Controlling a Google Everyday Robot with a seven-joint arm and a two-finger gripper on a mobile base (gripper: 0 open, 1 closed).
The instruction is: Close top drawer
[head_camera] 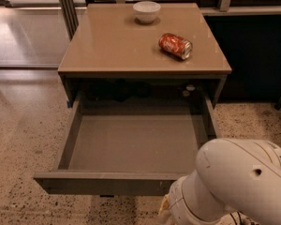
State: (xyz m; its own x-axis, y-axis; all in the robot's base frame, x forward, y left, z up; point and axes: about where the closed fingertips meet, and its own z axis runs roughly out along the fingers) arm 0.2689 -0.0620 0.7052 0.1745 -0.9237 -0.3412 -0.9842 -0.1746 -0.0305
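The top drawer (pixel 131 142) is pulled far out of the cabinet, and its grey inside is bare. Its flat front (pixel 103 183) faces the bottom of the view. My white arm (pixel 234 186) fills the lower right corner. My gripper (pixel 164 207) shows only as a small tan part at the bottom edge, just in front of the right end of the drawer front; the rest is hidden by the arm and the frame edge. I cannot tell whether it touches the front.
The tan cabinet top (pixel 112 46) carries a red soda can (pixel 175 46) lying on its side and a white bowl (pixel 146 11) at the back. Speckled floor (pixel 18 139) lies to the left. A dark wall panel (pixel 257 55) stands to the right.
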